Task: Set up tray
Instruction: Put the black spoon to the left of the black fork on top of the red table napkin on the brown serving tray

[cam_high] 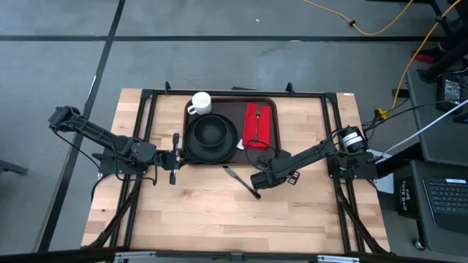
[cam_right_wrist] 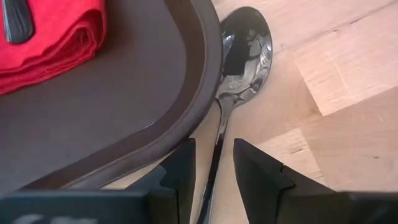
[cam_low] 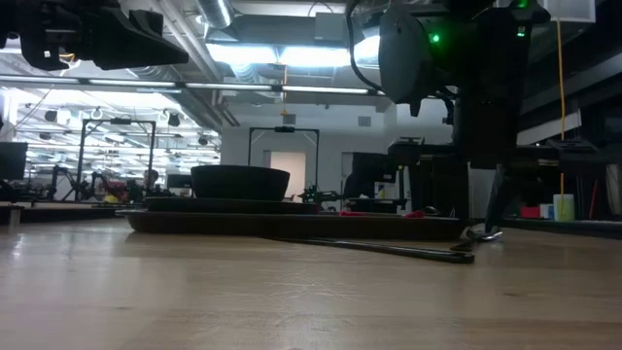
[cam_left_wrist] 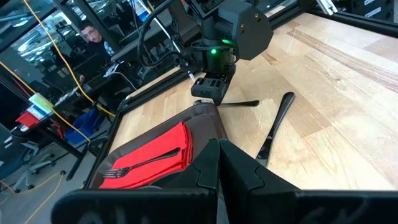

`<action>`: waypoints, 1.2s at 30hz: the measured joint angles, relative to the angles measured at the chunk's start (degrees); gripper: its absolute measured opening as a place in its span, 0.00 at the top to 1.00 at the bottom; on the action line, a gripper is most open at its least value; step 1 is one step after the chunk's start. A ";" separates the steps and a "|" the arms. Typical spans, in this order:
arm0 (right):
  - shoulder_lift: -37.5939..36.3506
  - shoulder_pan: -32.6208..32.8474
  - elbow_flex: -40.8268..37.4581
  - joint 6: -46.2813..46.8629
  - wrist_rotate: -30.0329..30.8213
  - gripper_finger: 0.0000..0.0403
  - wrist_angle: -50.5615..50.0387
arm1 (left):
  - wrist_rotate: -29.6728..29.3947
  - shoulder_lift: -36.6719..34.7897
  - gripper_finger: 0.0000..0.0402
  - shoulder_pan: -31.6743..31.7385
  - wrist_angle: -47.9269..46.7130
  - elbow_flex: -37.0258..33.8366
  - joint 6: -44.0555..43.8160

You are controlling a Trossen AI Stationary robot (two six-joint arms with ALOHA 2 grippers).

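Observation:
The dark brown tray lies at the table's far middle. It carries a white mug, a black plate and a red napkin with a fork on it. A dark shiny spoon lies on the table, its bowl against the tray's rim at the near right corner. My right gripper points down over it, open; the spoon's handle runs between the fingers with a gap showing. My left gripper waits shut to the left of the tray.
A dark knife lies on the bare wood just to the left of my right gripper, near the tray's front edge. Black frame rails run along the table's sides. A person sits beyond the table.

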 joint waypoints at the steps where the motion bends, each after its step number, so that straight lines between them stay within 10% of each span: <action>1: 0.00 -0.01 0.00 -0.02 0.00 0.72 0.00 | 0.00 0.00 1.00 0.00 0.00 0.00 0.00; 28: 4.24 -0.01 0.20 0.20 -0.65 0.72 -1.70 | 0.00 0.00 1.00 0.00 0.00 0.00 0.00; 36: 4.31 -0.03 0.07 -1.42 -0.67 0.86 -2.28 | 0.00 0.00 0.99 0.00 0.00 0.00 0.00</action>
